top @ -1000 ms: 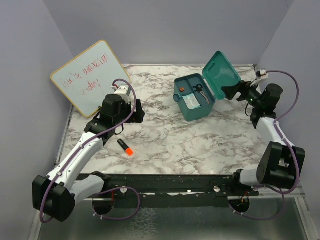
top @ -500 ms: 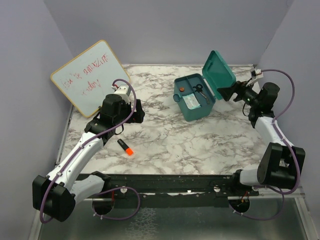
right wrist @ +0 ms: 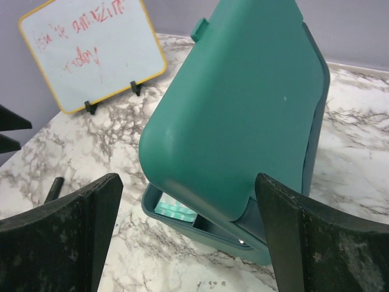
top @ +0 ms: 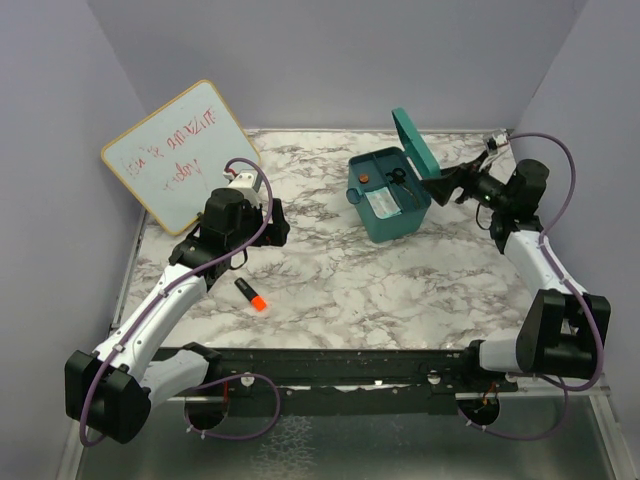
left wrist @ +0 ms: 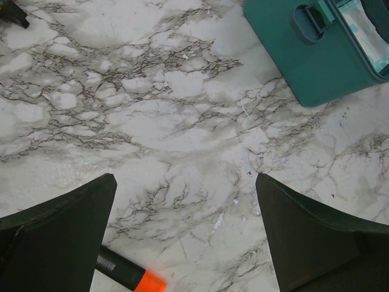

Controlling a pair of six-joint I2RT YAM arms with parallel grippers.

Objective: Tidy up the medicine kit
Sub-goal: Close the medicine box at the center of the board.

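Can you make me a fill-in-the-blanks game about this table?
The scissors lie ____ the medicine kit. The marker has an ____ tip. The whiteboard stands on the ____ arm's side. The left end effector and right end effector are both ____.
Missing words: inside, orange, left, open.

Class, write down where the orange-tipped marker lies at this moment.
In the top view the marker lies on the table's left side, between the left gripper and the near edge, touching neither.
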